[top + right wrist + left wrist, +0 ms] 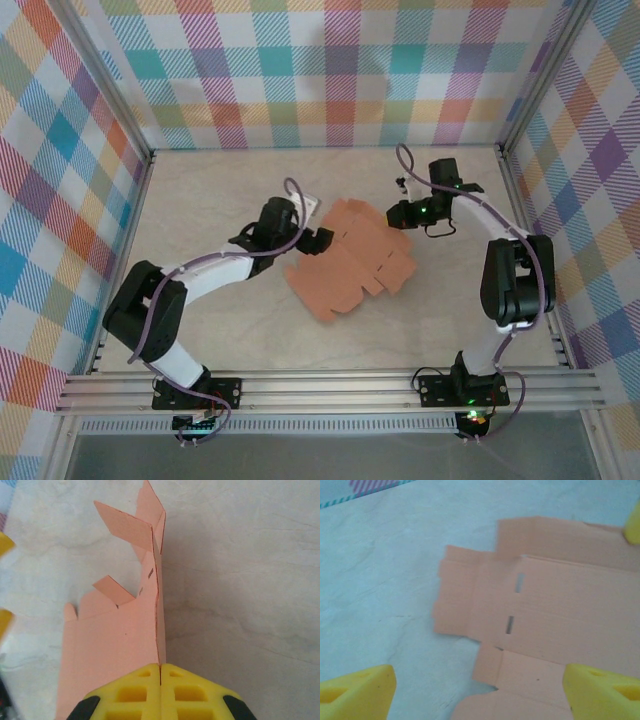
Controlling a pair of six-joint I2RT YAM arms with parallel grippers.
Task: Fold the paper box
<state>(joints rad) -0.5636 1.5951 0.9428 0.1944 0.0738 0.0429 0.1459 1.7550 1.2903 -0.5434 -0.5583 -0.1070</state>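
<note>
From above, the table (240, 335) is closed in by plaid walls (330, 80) on three sides and a metal rail (330, 385) at the near edge. The box (350, 262) lies near the middle, well apart from every wall, with bare surface all round it. The left gripper (318, 240) sits at its left edge. The right gripper (395, 215) is at its far right corner.

At the left wrist, the left gripper (480, 682) stands wide apart, and its yellow fingers (357, 692) clamp nothing. One tip is over bare table and the other over card. The box (560, 610) is a flat salmon-orange sheet with notched tabs on its left edge, two short slits and clear crease lines.

At the right wrist, the right gripper (160, 680) is pinched together on the box's (115, 640) edge. One panel is lifted upright along a crease, with tabs sticking up at the far end. Open table (240, 580) lies to the right.
</note>
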